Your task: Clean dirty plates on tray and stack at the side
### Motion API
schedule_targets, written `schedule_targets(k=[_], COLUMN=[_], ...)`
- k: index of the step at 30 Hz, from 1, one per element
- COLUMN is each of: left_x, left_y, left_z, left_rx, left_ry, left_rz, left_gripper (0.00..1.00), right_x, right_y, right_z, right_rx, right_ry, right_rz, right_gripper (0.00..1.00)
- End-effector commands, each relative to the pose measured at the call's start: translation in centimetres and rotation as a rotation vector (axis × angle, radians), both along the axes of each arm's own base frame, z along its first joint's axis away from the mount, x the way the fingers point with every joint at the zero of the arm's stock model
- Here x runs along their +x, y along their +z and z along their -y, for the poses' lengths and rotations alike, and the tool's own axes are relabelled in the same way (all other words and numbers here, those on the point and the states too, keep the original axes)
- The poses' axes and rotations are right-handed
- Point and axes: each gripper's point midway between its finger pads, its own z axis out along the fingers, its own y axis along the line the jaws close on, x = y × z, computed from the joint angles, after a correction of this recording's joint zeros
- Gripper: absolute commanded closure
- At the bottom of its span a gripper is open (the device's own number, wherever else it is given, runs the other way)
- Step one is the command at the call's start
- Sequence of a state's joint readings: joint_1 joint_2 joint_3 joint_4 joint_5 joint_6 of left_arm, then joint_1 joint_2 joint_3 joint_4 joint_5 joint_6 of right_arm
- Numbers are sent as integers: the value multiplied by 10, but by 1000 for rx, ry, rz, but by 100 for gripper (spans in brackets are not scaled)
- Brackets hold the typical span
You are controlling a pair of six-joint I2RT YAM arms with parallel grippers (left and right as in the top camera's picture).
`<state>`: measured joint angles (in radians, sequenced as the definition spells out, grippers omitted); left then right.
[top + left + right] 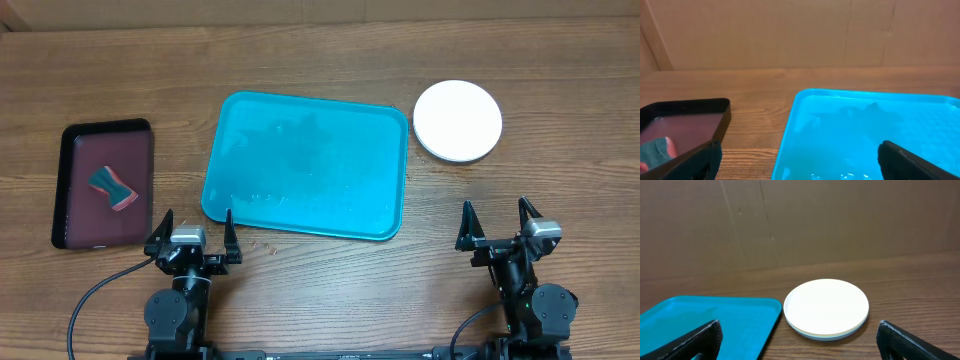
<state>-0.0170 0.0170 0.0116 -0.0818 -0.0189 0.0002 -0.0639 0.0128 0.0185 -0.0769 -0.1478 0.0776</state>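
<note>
Ahead of right gripper [494, 215]: plates [457, 120] stacked on tabletop [330, 290], white uppermost, beside tray [305, 165].
Ahead of left gripper [199, 222]: tray, bare of plates.
Grippers: both spread, empty.
Progress: apparently complete.

Legible text: none in any view | tray [305, 165], ahead of the left gripper [198, 225]: no print | plates [458, 120], ahead of the right gripper [495, 215]: no print | labels, brands, numbers, signs: none readable
</note>
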Motion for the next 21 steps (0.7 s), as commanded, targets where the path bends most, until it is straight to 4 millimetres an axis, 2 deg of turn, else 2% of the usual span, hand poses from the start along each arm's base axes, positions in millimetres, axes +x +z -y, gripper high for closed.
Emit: schedule_targets(k=[1,6,21], left_x=[0,0,0], left_y=[1,1,1], left_z=[-2,-2,-2], left_rx=[15,15,15], left_ry=[8,8,8], left_rz=[11,11,11], left_gripper=[0,0,0], right_x=[1,1,1], right_y=[-2,-5,-5], right_z=[7,24,21], right_rx=[-1,-3,-215], right_ry=[-39,-137,-116], right_rz=[2,-11,-2], right_gripper=[0,0,0])
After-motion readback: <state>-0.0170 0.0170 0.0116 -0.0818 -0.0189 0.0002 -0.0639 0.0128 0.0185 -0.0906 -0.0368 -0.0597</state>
